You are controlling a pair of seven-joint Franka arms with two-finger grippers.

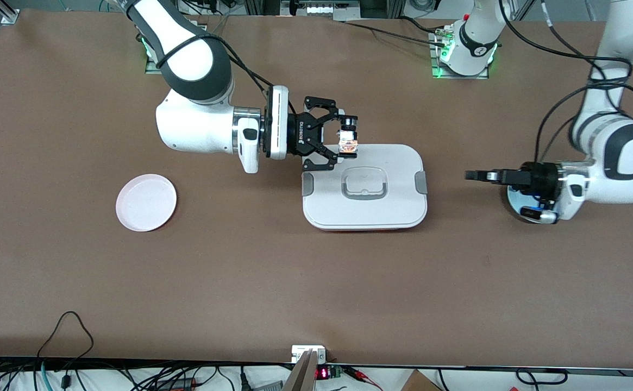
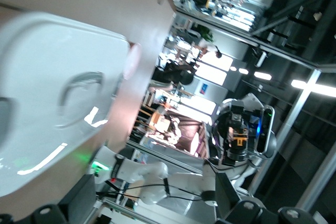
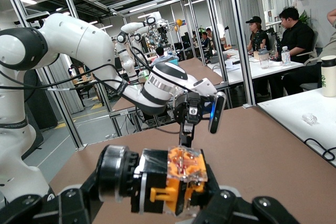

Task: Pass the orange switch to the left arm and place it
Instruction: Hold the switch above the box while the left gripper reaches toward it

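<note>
My right gripper (image 1: 345, 142) is shut on the orange switch (image 1: 348, 141) and holds it sideways in the air over the box's edge nearest the robots' bases. In the right wrist view the switch (image 3: 176, 179) shows its black body, silver end and orange part between the fingers. The white box (image 1: 392, 203) lies flat at mid table. My left gripper (image 1: 469, 175) is open and empty, level in the air, pointing at the box from the left arm's end. Its wrist view shows the box lid (image 2: 31, 77) and the held switch (image 2: 239, 140) far off.
A pink round plate (image 1: 146, 202) lies toward the right arm's end of the table. Under my left hand stands a light blue round plate (image 1: 513, 207). Cables run along the table's front edge.
</note>
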